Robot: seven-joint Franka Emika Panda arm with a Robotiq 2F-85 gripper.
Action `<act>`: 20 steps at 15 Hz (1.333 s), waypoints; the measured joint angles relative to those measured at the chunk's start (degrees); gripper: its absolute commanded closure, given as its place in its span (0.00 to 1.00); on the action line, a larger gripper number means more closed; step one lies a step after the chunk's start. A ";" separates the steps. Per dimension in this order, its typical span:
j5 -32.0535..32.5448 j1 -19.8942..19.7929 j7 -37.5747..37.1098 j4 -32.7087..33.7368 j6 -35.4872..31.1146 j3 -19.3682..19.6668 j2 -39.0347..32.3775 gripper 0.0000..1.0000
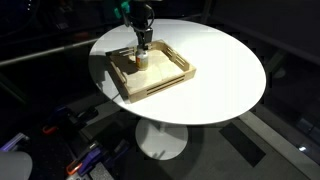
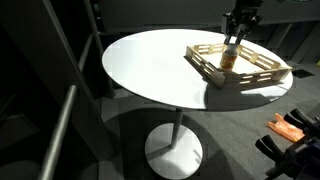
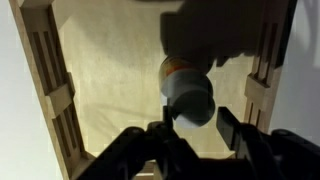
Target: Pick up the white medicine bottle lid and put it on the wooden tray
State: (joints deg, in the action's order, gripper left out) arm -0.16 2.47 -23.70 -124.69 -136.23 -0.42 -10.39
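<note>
White table (image 1: 225, 85); gripper (image 3: 196, 120) straddles bottle lid (image 3: 190, 98) inside wooden tray (image 3: 100, 90).

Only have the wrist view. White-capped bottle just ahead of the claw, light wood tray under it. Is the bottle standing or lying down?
Observer: Standing. The small tan-brown medicine bottle is upright on the floor of the square light-wood tray in both exterior views.
Operator: Where's the tray on the table?
Observer: Off-centre on the round white table, close to the rim on the side the arm reaches in from.
Operator: Claw height?
Observer: The claw hangs straight above the bottle, fingertips about level with the small round white lid. I can't tell whether they touch it.
</note>
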 measured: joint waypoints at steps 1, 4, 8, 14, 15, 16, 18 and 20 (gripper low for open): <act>0.00 0.05 0.00 0.05 0.00 0.00 0.17 0.49; 0.00 0.15 0.01 0.10 0.00 0.00 1.06 0.51; 0.00 0.17 0.16 0.10 0.00 0.00 2.37 0.22; 0.00 0.17 0.52 -0.01 0.06 0.00 2.68 0.00; 0.00 0.17 0.53 -0.05 0.10 0.00 2.66 0.00; 0.00 0.17 0.54 -0.09 0.13 0.00 2.59 0.00; 0.01 0.17 0.54 -0.12 0.21 0.00 2.23 0.00; 0.09 0.17 0.54 -0.12 0.22 0.00 1.56 0.00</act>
State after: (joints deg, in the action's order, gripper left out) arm -0.07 2.64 -23.16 -124.81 -136.01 -0.42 -8.83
